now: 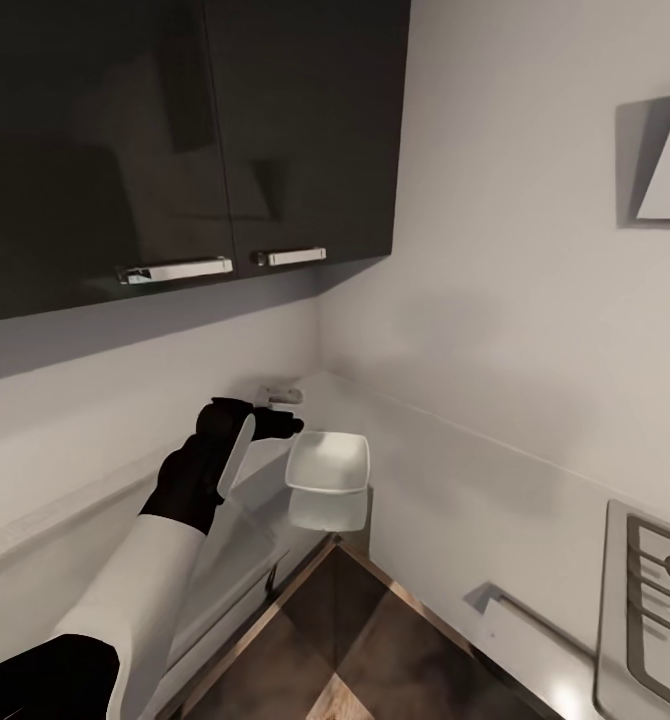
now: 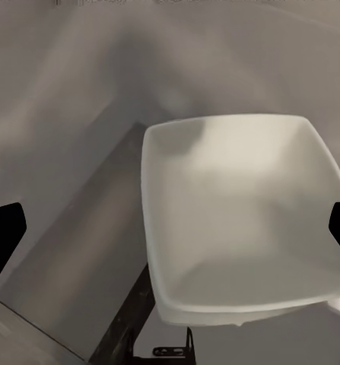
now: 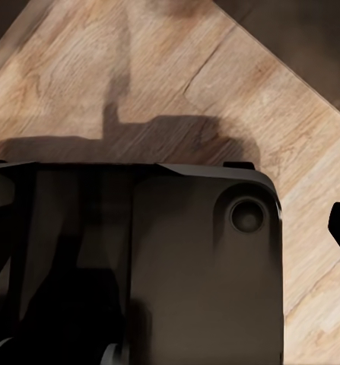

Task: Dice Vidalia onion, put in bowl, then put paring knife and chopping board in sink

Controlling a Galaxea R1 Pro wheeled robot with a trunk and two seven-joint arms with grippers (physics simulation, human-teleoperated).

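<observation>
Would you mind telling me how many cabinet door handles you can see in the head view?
2: one handle on the left dark wall-cabinet door, another handle on the door beside it. More may lie outside the frame.
</observation>
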